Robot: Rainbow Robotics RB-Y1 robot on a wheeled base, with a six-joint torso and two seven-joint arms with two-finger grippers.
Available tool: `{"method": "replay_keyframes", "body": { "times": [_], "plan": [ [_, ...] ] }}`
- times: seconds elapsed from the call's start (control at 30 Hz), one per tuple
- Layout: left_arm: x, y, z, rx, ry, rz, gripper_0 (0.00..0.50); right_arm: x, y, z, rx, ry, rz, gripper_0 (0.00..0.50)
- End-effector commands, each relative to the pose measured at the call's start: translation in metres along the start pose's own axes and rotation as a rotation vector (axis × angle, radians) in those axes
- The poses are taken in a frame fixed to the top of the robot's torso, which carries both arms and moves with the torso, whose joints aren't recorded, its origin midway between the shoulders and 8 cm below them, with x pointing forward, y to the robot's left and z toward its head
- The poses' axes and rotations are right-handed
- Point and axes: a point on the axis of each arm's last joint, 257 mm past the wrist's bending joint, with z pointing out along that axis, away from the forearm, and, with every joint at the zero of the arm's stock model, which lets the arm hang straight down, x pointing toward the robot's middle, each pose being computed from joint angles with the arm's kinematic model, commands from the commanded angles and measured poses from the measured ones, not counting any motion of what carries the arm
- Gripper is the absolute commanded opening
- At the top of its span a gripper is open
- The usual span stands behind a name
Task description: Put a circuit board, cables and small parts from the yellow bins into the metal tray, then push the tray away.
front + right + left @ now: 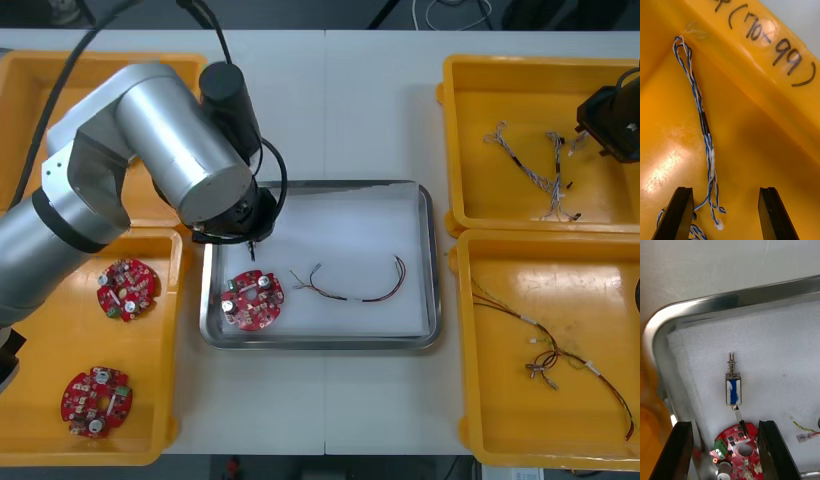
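In the metal tray (432, 262) a circuit board (252, 298) lies beside a red and yellow cable (365, 299). Just beyond, the left tool (724, 423) hangs wide open and empty over a small metal part (733, 388). Farther off, the right tool (726, 189) gapes empty above a twisted blue and white cable (700, 108) in a yellow bin (752, 135).

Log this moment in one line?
left gripper open over small metal part in metal tray | right gripper open over blue and white cable in yellow bin
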Motion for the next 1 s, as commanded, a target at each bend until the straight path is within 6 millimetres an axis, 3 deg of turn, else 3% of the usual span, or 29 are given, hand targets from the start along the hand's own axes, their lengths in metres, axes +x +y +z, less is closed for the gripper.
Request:
{"method": "replay_keyframes", "body": {
  "times": [0.03,0.2,0.43,0.73,0.77,0.8,0.87,0.9,0.93,0.97,1.0],
  "plan": [
    [-0.015,0.001,-0.041,0.053,-0.031,-0.103,0.5,0.0,0.001,0.004,-0.002,-0.02,0.007,0.5],
    [-0.02,0.029,-0.07,0.044,-0.012,-0.077,0.5,0.004,-0.001,0.009,0.005,-0.022,-0.02,0.5],
    [-0.044,0.075,-0.103,0.07,-0.056,-0.027,0.5,0.016,0.0,0.021,0.002,-0.037,-0.07,0.5],
    [-0.061,0.16,-0.115,0.036,-0.042,-0.004,0.5,0.02,-0.003,0.023,0.01,-0.029,-0.101,0.484],
    [-0.062,0.165,-0.115,0.035,-0.042,-0.003,0.5,0.02,-0.004,0.024,0.012,-0.029,-0.102,0.437],
    [-0.064,0.175,-0.114,0.024,-0.044,0.007,0.5,0.02,-0.005,0.024,0.012,-0.031,-0.106,0.437],
    [-0.067,0.189,-0.113,0.006,-0.042,0.027,0.5,0.022,-0.006,0.025,0.015,-0.027,-0.109,0.173],
    [-0.067,0.193,-0.113,0.001,-0.039,0.031,0.5,0.022,-0.007,0.026,0.017,-0.028,-0.112,0.124],
    [-0.067,0.201,-0.112,-0.006,-0.035,0.038,0.5,0.022,-0.009,0.027,0.021,-0.029,-0.115,0.034],
    [-0.067,0.207,-0.111,-0.009,-0.032,0.036,0.5,0.021,-0.009,0.027,0.019,-0.032,-0.115,0.0],
    [-0.067,0.207,-0.111,-0.009,-0.032,0.036,0.5,0.021,-0.009,0.027,0.019,-0.032,-0.115,0.0]
  ]
}}
